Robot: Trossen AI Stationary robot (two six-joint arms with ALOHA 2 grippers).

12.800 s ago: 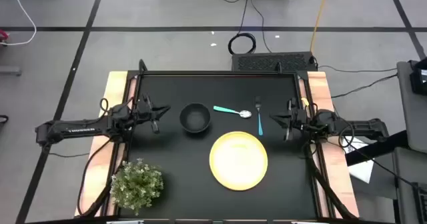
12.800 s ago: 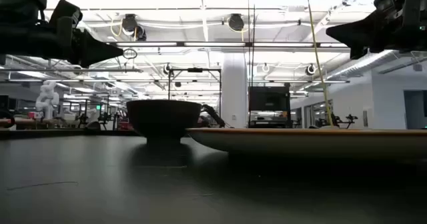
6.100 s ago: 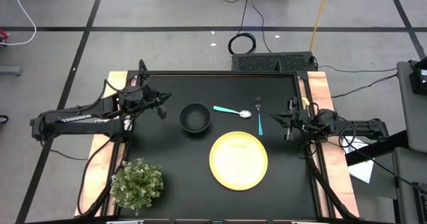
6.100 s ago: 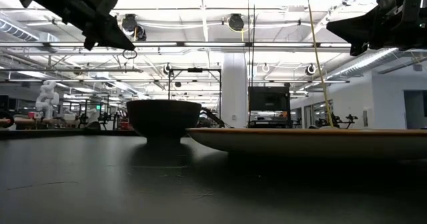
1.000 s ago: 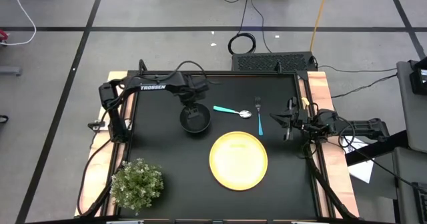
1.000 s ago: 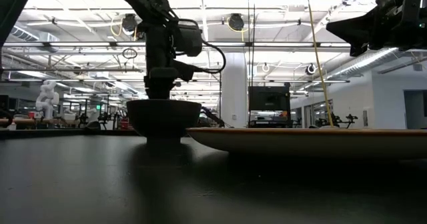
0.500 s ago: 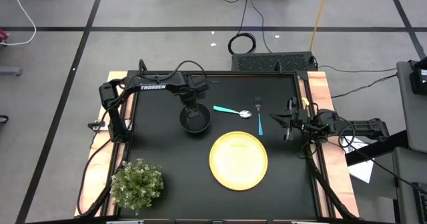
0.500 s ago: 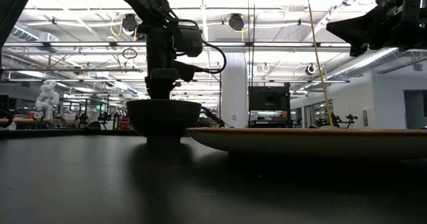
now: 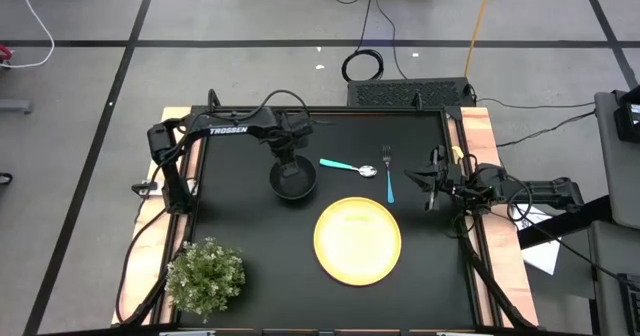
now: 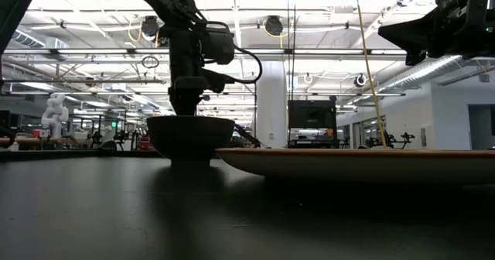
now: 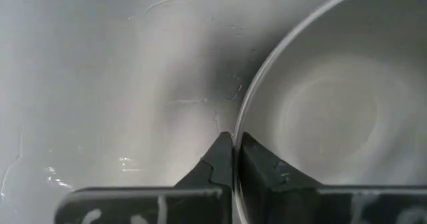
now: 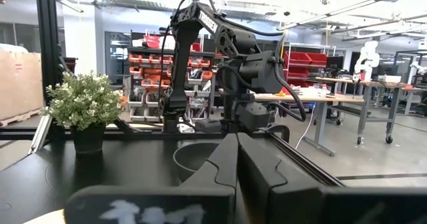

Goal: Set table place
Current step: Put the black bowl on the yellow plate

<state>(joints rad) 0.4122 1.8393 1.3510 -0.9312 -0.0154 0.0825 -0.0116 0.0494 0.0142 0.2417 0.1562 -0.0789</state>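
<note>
High view: the left gripper [image 9: 288,163] was seen clamped, apparently, on the far rim of the small black bowl [image 9: 293,180], one finger [image 11: 263,167] inside it. The round yellow plate [image 9: 358,239] lay nearby on the matte-black table [image 9: 250,246]. The right gripper [image 9: 425,183] was held pressed together by the right edge.

Robotics laboratory or workshop: open hall with ceiling strip lights [image 10: 232,12], shelving of red parts bins [image 12: 143,61], workbenches [image 12: 313,101], and floor cables [image 9: 365,64].
</note>
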